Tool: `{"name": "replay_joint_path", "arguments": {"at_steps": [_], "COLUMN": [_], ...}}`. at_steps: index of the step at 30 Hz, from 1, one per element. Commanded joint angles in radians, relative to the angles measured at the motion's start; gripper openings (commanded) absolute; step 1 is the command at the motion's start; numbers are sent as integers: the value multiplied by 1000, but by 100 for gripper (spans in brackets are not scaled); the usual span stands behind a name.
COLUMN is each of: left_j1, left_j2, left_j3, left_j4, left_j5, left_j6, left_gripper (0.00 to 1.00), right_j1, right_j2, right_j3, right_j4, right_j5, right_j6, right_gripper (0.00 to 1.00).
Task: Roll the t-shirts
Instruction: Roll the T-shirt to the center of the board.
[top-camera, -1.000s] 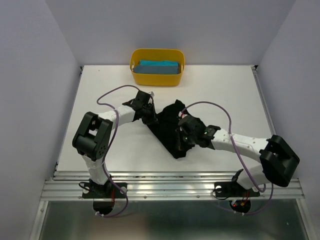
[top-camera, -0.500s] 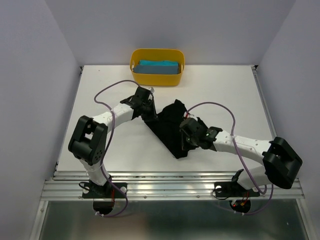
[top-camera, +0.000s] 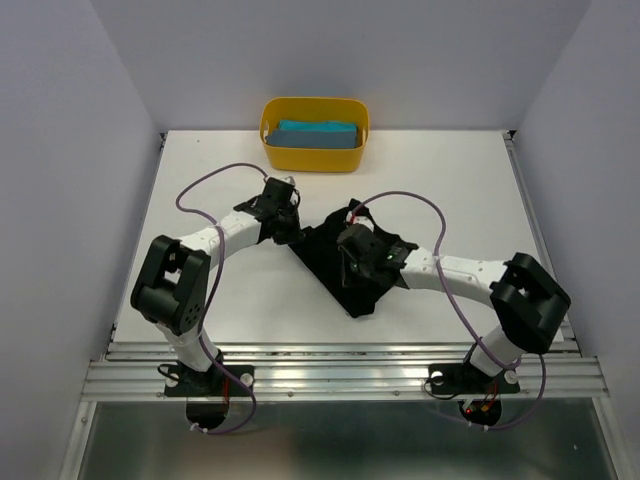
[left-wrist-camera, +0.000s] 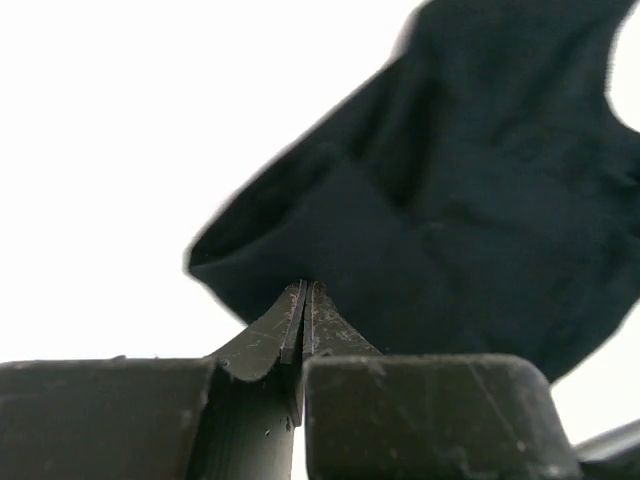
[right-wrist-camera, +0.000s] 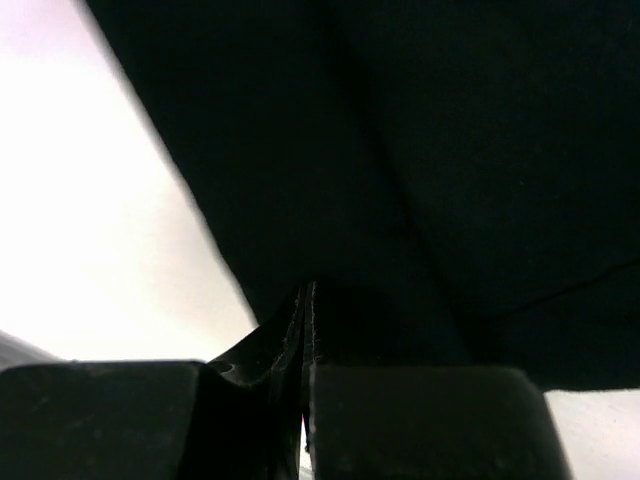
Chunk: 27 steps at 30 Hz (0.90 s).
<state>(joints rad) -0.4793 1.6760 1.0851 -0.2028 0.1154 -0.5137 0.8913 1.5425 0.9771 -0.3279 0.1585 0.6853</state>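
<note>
Mid-surface (top-camera: 200, 200): black t-shirt (top-camera: 335, 278), crumpled into a rough wedge. At 12 o'clock, teal t-shirt (top-camera: 318, 134) folded inside yellow tub (top-camera: 268, 140). The left fingers (left-wrist-camera: 270, 340) are clenched on the black shirt's 10 o'clock corner. The right fingers (right-wrist-camera: 270, 345) are clenched too, tips in the cloth near its front-left edge, apparently pinching a thin fold. Cloth is light, limp and prone to slumping. Best taken at hems or corners and kept taut.
</note>
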Motion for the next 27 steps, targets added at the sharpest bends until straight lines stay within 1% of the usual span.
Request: {"name": "replay_joint_path", "arguments": {"at_steps": [1, 5, 8, 10, 12, 14, 15, 17, 18, 19, 20, 21, 22, 23, 24, 26, 27], "left_j1": [10, 10, 10, 10, 8, 14, 16, 31, 39, 45, 63, 73, 85, 108, 122, 149, 160], "left_j2": [-3, 51, 50, 30, -4, -29, -57, -105, -120, -133, -157, -168, -177, -196, -206, -235, -246], "left_j3": [-25, -27, -30, -13, 5, 44, 58, 96, 119, 131, 140, 154, 160, 164, 162, 148, 138], "left_j4": [52, 71, 75, 60, 42, 2, -12, -46, -59, -84, -96, -107, -133, -144, -152, -165, -165], "left_j5": [-66, -74, -77, -85, -101, -105, -130, -141, -145, -146, -148, -143, -145, -142, -137, -120, -120], "left_j6": [-6, -12, -5, 4, 10, 18, 24, 35, 37, 38, 44, 52, 53, 53, 53, 49, 46], "left_gripper": [9, 9, 9, 9, 9, 10, 12, 16, 19, 21, 26, 29, 31, 35, 36, 39, 40], "right_j1": [8, 8, 8, 8, 8, 34, 44, 87, 104, 124, 167, 188, 208, 243, 262, 296, 325], "right_j2": [71, 99, 18, -63, -102, -128, -128, -117, -107, -98, -76, -62, -47, -6, 20, 98, 123], "right_j3": [-47, -84, -109, -104, -80, -26, -9, 38, 52, 64, 83, 90, 98, 121, 136, 176, 187], "right_j4": [64, 67, 66, 47, 8, -60, -83, -146, -180, -192, -198, -209, -212, -218, -236, -255, -263], "right_j5": [56, 62, 84, 98, 125, 151, 183, 249, 275, 303, 359, 384, 406, 445, 469, 540, 556], "right_j6": [25, 37, 42, 8, -24, -53, -69, -122, -131, -142, -151, -173, -185, -196, -210, -219, -231], "right_gripper": [1, 1, 1, 1, 1, 4, 6, 15, 25, 31, 36, 46, 51, 55, 61, 68, 75]}}
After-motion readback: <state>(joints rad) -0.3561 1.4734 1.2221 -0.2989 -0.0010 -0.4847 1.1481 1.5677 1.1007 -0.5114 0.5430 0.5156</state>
